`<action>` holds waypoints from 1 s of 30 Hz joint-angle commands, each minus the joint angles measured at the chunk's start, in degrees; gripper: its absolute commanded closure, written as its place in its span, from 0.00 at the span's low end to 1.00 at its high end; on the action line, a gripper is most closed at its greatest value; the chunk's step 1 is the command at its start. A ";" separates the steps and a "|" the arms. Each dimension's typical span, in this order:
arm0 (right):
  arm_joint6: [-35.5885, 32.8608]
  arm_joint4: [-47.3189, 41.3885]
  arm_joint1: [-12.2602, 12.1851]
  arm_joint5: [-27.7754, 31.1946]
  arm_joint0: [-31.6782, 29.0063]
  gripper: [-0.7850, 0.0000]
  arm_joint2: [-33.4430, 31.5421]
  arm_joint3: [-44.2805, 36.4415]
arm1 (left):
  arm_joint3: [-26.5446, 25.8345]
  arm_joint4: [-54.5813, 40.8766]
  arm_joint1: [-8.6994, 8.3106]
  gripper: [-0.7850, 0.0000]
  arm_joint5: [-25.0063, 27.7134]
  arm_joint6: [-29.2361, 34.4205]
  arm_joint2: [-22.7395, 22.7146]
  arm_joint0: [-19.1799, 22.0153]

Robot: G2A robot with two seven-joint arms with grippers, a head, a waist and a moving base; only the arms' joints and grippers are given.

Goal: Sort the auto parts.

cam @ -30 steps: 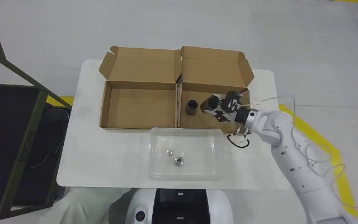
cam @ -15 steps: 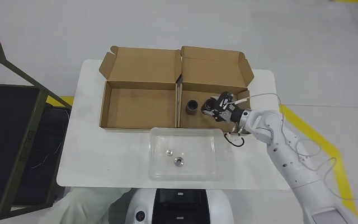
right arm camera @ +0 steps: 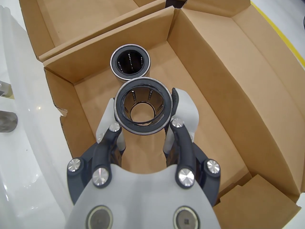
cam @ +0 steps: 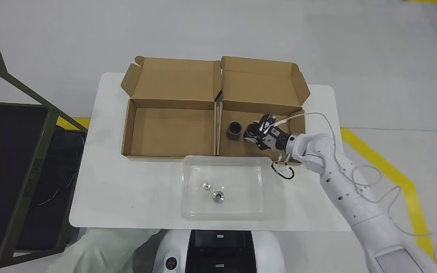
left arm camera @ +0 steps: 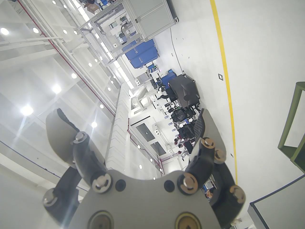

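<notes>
My right gripper [right arm camera: 144, 100] is shut on a grey cylindrical bearing [right arm camera: 143, 107] with a black end ring, holding it inside the right cardboard box [right arm camera: 209, 110]. From above, the held bearing [cam: 258, 127] is just right of a second, similar bearing [cam: 234, 130] that stands upright by the box's left wall. That second bearing [right arm camera: 130, 61] sits just beyond the held one, close to it. My left gripper [left arm camera: 128, 125] is open, holds nothing, and points about level out into the room.
The left cardboard box [cam: 171, 130] stands open beside the right box [cam: 263, 85]. A clear plastic tray [cam: 256, 205] in front of both boxes holds two small metal parts [cam: 205, 184] [cam: 218, 197]. The white table [cam: 102, 177] has free room at left.
My right arm has shifted a little to the left inside the right box, bringing the held bearing closer to the standing one. The left gripper's state is the same.
</notes>
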State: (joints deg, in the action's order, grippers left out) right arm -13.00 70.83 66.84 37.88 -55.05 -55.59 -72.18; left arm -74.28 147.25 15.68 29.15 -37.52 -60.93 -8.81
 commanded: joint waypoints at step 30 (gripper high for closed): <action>-5.17 -3.58 1.38 0.46 2.55 0.32 1.97 3.18 | 0.00 0.00 0.00 0.00 0.00 0.00 0.00 0.00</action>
State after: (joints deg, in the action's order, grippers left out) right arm -18.08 67.31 68.28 38.28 -52.50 -53.38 -68.74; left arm -74.28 147.25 15.68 29.15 -37.52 -60.93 -8.81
